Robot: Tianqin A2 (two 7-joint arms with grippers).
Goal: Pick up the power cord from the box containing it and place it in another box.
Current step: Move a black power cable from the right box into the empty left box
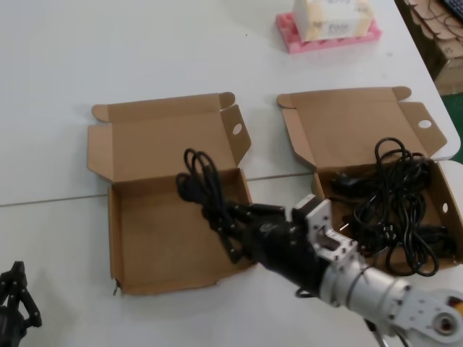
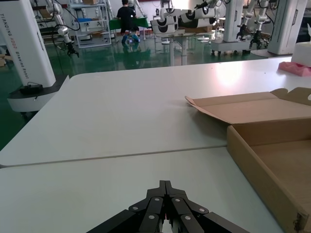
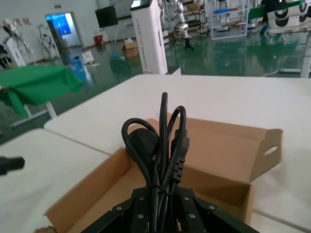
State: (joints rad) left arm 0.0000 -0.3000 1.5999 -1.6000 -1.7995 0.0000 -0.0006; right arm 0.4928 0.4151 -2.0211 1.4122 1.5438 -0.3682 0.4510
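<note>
Black power cord [image 1: 206, 191], bundled, is pinched in the right gripper [image 1: 242, 228] fingers above the empty left-hand box [image 1: 170, 242], well clear of the source box [image 1: 394, 206] beside it. Carrying is nearly finished; next comes lowering and letting go. Left gripper [image 2: 165, 204], fingers pressed together, idles over the tabletop [image 1: 58, 238] left of that empty box.

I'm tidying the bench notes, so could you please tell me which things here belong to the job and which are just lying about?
Part of the job:
- power cord, clamped in the right gripper over the left box
- left box, empty
- right box, holding more cords

Just lying about:
- pink foam tray with a white pack
- left gripper, parked by the table edge
</note>
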